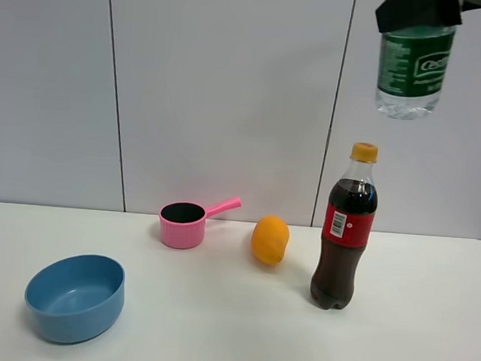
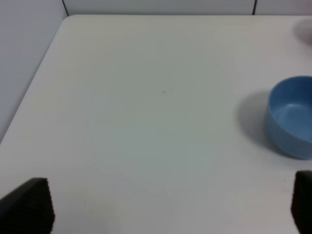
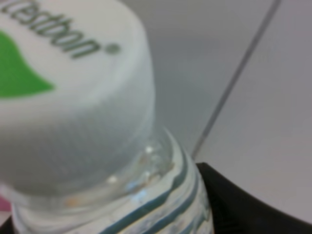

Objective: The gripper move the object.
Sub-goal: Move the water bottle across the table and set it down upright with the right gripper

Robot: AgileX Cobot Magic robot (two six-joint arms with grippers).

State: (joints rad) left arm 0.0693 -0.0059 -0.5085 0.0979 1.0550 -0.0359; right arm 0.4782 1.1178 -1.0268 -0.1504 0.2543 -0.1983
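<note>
— Where is the water bottle (image 1: 411,73) sitting?

— It is not sitting anywhere. The right gripper (image 1: 417,13) is holding it high in the air. The jaws are clamping its upper part, and the green-labelled body is hanging upright beneath them, well clear of the bench (image 1: 213,340).

— What is standing under those jaws?

— A cola bottle (image 1: 344,233) is standing almost straight below them, carrying dark drink up to its shoulder. Farther out from the jaws, an orange fruit (image 1: 270,239) and a pink scoop (image 1: 182,224) with a dark inside are resting on the bench.

— And the left gripper (image 2: 165,204)?

— Its jaws are spreading wide and gripping nothing. A blue bowl (image 2: 291,117) is sitting ahead of them, off toward one fingertip, and is showing only its bare blue inside.

— Is the held bottle carrying water?

— I cannot tell. The right wrist view is showing mostly its white cap (image 3: 68,97), blurred and very close.
</note>
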